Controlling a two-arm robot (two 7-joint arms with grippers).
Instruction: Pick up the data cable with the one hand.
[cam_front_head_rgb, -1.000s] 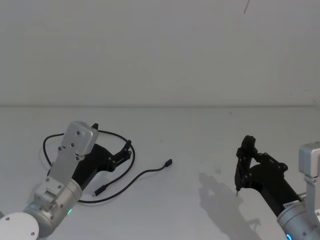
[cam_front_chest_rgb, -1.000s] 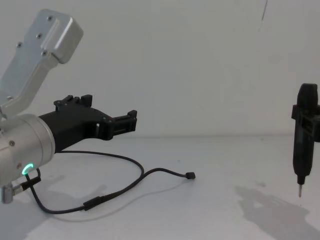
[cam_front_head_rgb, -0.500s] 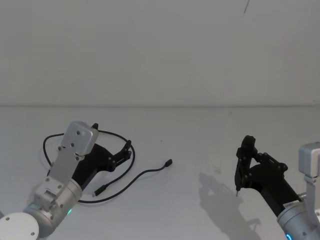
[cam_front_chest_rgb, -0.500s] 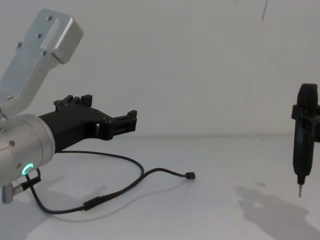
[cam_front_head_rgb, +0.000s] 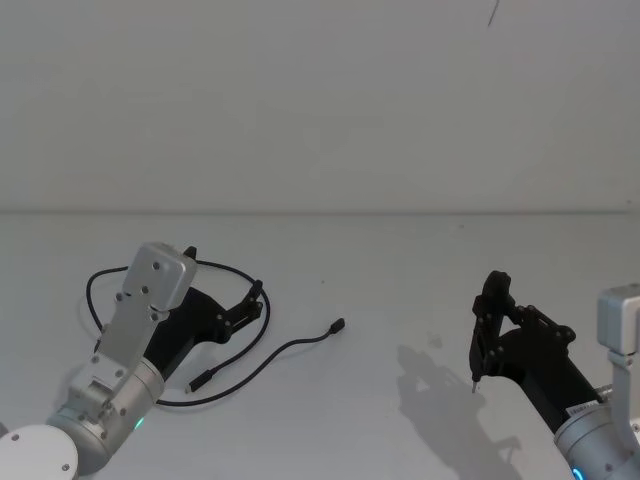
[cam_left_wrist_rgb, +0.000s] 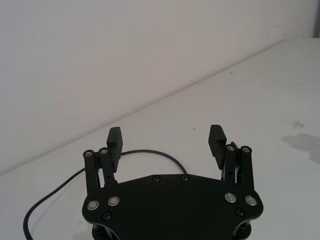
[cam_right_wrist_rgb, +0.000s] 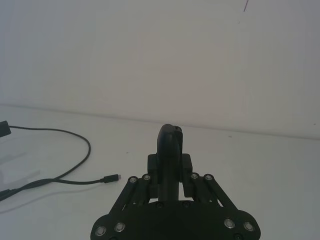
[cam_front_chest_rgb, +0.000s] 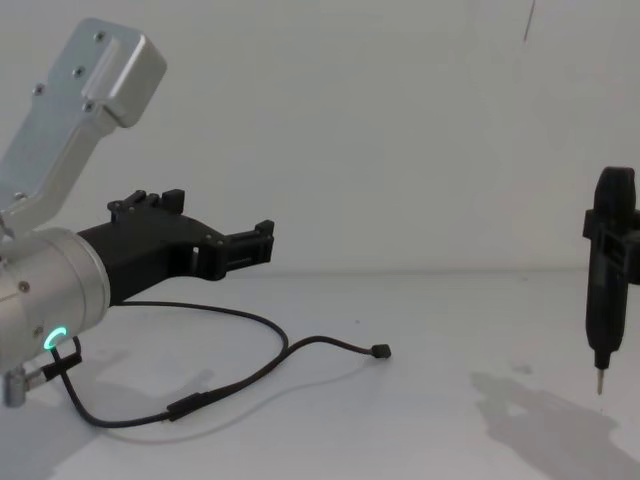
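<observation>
One data cable (cam_front_head_rgb: 300, 341), thin and black, lies loose on the white table (cam_front_head_rgb: 400, 250) at the left. One strand curls in a wide loop at the far left, and another runs right toward the middle and ends in a small blocky plug (cam_front_head_rgb: 339, 324). A short thicker section (cam_front_head_rgb: 198, 381) shows by the near strand. Every visible part rests flat on the table, with nothing lifted. One left gripper (cam_left_wrist_rgb: 166, 137), black, reaches forward over the loop with its fingers spread wide and nothing between the pads. The chest view shows it clear above the cable, not touching it, and in its wrist view a curve of cable passes on the table just beyond the fingertips. One right gripper (cam_right_wrist_rgb: 170, 136) hangs over the right of the table, well apart from the cable. Its fingers are closed on a black electric screwdriver held upright, tip down, its shadow falls on the table below, and it looks idle. One plain white wall (cam_front_head_rgb: 320, 100) stands at the far edge. Task status, as judged: the approach is made, the grasp is not. Done so far: the left gripper is stationed above the cable with its fingers ready. Left to do: lower onto a strand, most likely the curve ahead of the pads, bring the fingers together on it, then raise it off the table. The cable is thin and lies flat, so the pads probably have to come almost down to the table to catch it.
</observation>
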